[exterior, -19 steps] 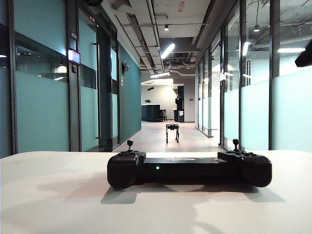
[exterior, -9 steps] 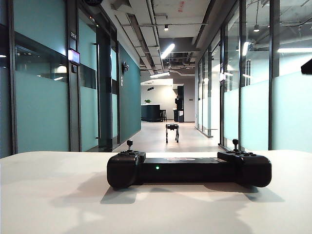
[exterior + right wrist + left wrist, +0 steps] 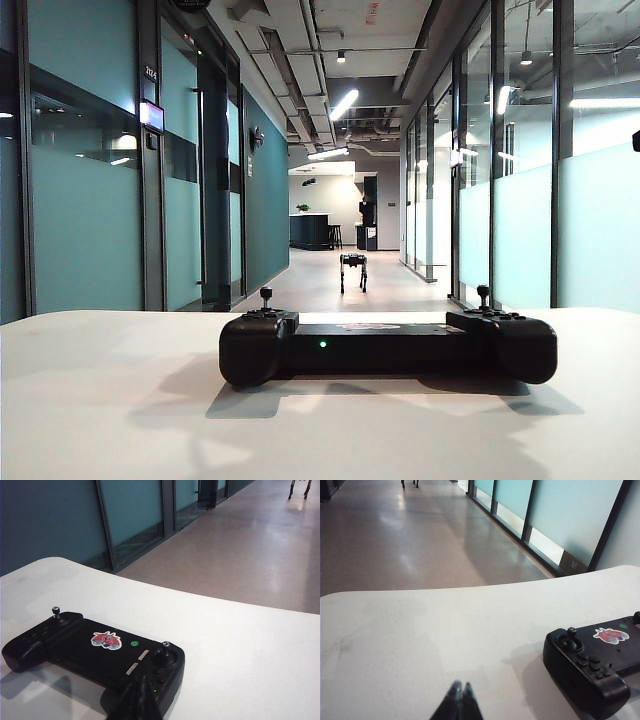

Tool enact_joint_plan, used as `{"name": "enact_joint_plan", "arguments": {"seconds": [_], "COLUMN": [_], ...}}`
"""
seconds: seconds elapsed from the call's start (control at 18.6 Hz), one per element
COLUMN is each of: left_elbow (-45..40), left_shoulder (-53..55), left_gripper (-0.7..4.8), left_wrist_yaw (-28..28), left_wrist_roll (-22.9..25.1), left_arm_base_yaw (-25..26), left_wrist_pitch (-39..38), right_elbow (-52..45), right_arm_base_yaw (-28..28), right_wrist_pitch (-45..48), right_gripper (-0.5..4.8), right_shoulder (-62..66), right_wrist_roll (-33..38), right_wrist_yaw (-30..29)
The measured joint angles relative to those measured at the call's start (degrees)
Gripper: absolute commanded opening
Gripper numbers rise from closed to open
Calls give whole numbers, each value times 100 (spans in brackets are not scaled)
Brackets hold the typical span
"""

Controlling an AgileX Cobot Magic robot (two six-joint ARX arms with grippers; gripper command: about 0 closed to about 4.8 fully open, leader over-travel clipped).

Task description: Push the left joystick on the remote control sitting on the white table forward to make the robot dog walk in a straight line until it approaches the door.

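Clearly the left end effector (image 3: 459, 700), pinched shut above the table (image 3: 420, 640), sits nearer the left joystick (image 3: 571, 632) than the shut right end effector (image 3: 140, 700) behind the remote control (image 3: 95, 655).

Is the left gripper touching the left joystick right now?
No, the left gripper hangs shut over bare white table, apart from the left joystick.

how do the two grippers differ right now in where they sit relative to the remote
The right gripper hangs well above the table, short of the remote control on its near side. The left gripper is over bare white table, off to the side of the remote's left end, apart from the left joystick. Both are shut, hold nothing, and touch nothing.
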Motion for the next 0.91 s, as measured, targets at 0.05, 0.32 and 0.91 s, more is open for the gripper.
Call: {"name": "enact_joint_plan", "arguments": {"seconds": [0.05,0.32,0.91], "left_elbow": [0,0,-4], "left_shoulder": [0,0,-557], "left_gripper": [-5,-5,-5], "left_wrist_yaw": [0,0,358], "left_wrist_roll": [0,0,2], "left_arm_base_yaw": [0,0,1327], "left_wrist_pitch": [-4,-9,-92], "right_elbow": [0,0,0], "right_arm_base_yaw": [0,0,0], "right_wrist_pitch": [-22,-74,-81], "right_gripper": [-4,-4,-4], "right_shoulder": [0,0,0], "right_wrist_roll": [0,0,0], "right_wrist_yaw": [2,2,9]}}
